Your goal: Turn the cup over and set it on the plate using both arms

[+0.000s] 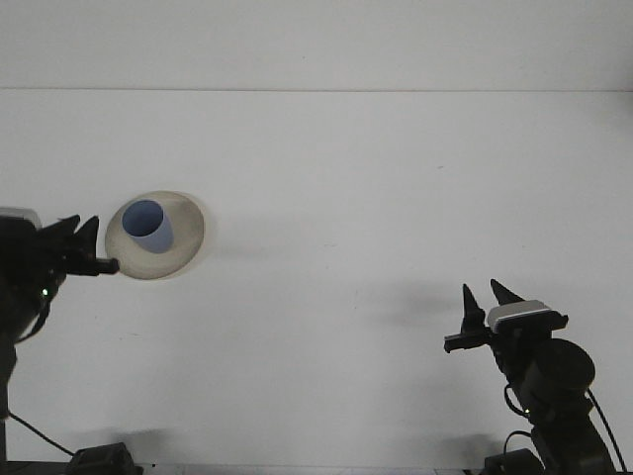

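A pale blue cup (148,224) stands upright, mouth up, on a beige plate (184,247) at the left of the white table. My left gripper (79,234) is at the plate's left edge, apart from the cup, its dark fingers spread open and empty. My right gripper (488,299) hangs over the front right of the table, far from the plate, with its two fingers open and nothing between them.
The white table (346,198) runs back to a pale wall. Both arm bases rise from the front edge at the lower left and lower right corners.
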Robot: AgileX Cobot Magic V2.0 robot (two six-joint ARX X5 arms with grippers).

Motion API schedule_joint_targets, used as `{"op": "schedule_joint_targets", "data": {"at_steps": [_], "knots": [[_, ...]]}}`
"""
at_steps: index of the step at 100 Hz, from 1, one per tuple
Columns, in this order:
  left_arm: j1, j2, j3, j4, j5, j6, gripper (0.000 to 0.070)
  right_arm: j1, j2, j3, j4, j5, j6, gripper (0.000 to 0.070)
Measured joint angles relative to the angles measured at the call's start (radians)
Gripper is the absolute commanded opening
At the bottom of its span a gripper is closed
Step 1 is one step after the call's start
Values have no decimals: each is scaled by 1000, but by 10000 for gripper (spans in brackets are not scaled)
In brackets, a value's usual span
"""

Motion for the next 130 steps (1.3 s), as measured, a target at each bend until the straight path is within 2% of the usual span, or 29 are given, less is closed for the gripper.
{"op": "schedule_joint_targets", "data": {"at_steps": [26,36,61,130], "knots": [[0,-391,-654,453,-22,-12,13,-56,-127,-107,141,0,19,3],[1,-494,-790,494,-56,-36,12,-58,-136,-108,148,0,26,3],[0,-554,-785,603,-59,-52,14,-58,-136,-108,147,0,29,3],[-4,-576,-785,581,-64,-54,13,-58,-136,-108,147,0,30,3]]}}
